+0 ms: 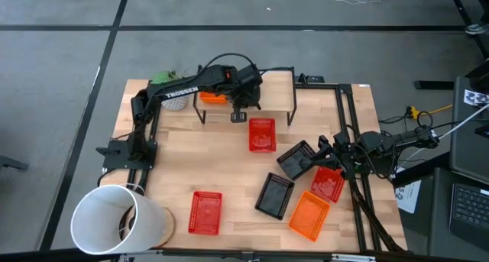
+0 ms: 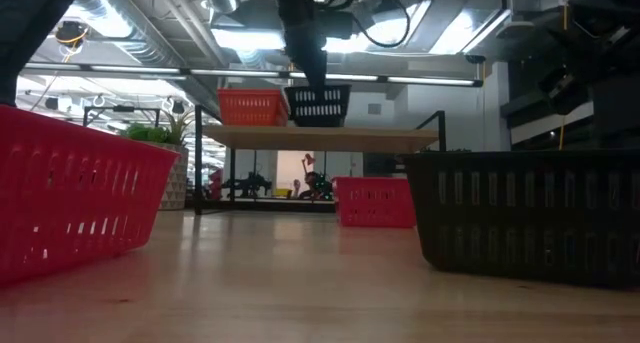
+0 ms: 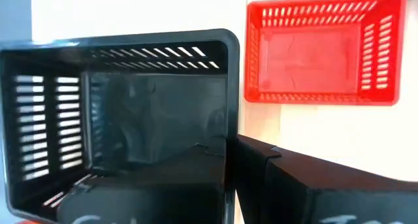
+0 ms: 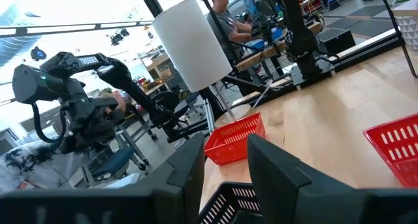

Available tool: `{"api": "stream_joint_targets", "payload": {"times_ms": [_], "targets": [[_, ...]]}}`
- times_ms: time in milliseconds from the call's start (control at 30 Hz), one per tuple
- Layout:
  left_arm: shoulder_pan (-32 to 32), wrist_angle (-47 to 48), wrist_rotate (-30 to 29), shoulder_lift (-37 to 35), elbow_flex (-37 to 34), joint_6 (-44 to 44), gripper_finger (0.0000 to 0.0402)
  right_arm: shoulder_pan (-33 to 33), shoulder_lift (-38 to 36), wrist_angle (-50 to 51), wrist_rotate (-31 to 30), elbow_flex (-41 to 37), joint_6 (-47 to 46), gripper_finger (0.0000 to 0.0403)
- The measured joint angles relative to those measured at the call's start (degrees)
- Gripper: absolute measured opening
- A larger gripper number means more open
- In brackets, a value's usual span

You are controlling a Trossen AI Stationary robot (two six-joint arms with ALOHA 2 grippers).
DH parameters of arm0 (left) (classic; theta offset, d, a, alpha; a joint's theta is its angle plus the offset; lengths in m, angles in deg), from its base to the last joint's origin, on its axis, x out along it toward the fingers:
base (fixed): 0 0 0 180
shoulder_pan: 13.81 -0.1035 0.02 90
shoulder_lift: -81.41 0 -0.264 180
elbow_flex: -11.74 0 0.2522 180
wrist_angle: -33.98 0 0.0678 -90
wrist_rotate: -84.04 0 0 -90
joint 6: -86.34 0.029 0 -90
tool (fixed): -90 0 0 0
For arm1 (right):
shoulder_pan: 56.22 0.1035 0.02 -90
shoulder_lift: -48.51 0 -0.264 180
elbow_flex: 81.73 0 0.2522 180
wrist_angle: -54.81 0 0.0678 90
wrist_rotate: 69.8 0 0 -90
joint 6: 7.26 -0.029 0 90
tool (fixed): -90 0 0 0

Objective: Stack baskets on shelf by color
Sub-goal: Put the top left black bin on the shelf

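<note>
My left gripper [image 1: 238, 109] sits at the upper centre of the high view, over the shelf [image 1: 279, 85], fingers closed on the wall of a black basket [image 3: 117, 119]; the low view shows that basket [image 2: 318, 104] just above or on the shelf board, I cannot tell which, beside an orange basket [image 2: 252, 107] standing on the board's left part. The black basket is empty in my left wrist view. Below the shelf in the high view lies an empty red basket [image 1: 262, 134] on the wooden table [image 1: 191, 155]. A second red basket [image 1: 205, 212] lies at lower centre-left. At centre-right a cluster: a tilted black basket [image 1: 296, 160], another black basket [image 1: 274, 195], a red basket [image 1: 328, 183] and an orange basket [image 1: 309, 215], close together, some touching. My right gripper [image 1: 327, 149] rests at the right edge of that cluster, fingers parted, holding nothing. A white lamp stands at the lower left corner. A plant [image 1: 172, 77] stands at the upper left table corner, beside the shelf. Grey floor surrounds the table. The table's middle and left are open board. In the right wrist view a person sits at a desk in the background.
</note>
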Motion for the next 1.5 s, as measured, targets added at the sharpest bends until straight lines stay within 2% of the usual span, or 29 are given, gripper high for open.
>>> {"api": "stream_joint_targets", "payload": {"times_ms": [367, 633, 833, 900, 1000, 1100, 1200, 1267, 1333, 1367, 1433, 1500], "targets": [[1.27, -0.32, -3.26, 0.64, 0.09, 0.26, 0.0056, 0.00, 0.00, 0.00, 0.04, 0.00, -0.04, 0.0117], [3.03, -0.34, -4.91, 0.55, 0.12, 1.80, 0.0060, 0.00, 0.00, 0.02, 0.09, 0.00, -0.04, 0.0117], [5.85, 0.55, -15.76, 0.20, 4.51, 4.90, 0.0066, 0.00, 0.00, 0.02, 0.07, 0.00, -0.05, 0.0117], [6.64, 0.62, -17.15, 0.20, 6.95, 4.86, 0.0067, 0.00, 0.00, 0.02, 0.07, 0.00, -0.04, 0.0117], [8.54, 2.61, -17.40, 0.20, 10.98, 2.74, 0.0067, 0.00, 0.00, 0.02, 0.07, 0.00, -0.06, 0.0117], [11.34, 7.81, -15.95, 0.05, 14.56, -6.30, 0.0067, 0.00, 0.00, 0.02, 0.07, 0.00, -0.07, 0.0117], [14.68, 15.23, -7.32, -0.02, 15.80, -15.82, 0.0067, 0.02, 0.00, 0.04, 0.09, 0.00, -0.07, 0.0117], [17.15, 19.64, -2.00, 0.03, 15.39, -17.46, 0.0064, 0.01, 0.00, 0.04, 0.07, 0.00, -0.01, 0.0117], [19.55, 20.88, -2.58, 0.00, 13.54, -15.55, 0.0062, 0.00, 0.00, 0.02, 0.04, 0.00, 0.02, 0.0117], [20.41, 20.36, -4.72, 0.00, 12.19, -13.94, 0.0061, 0.00, 0.00, 0.03, 0.04, 0.00, 0.02, 0.0117], [20.60, 17.69, -8.57, 0.11, 9.35, -11.00, 0.0061, 0.00, 0.00, 0.02, 0.04, 0.00, 0.03, 0.0117], [19.31, 13.70, -9.88, 0.11, 6.55, -8.45, 0.0061, 0.00, 0.00, -0.05, 0.04, 0.00, -0.16, 0.0117]]}}
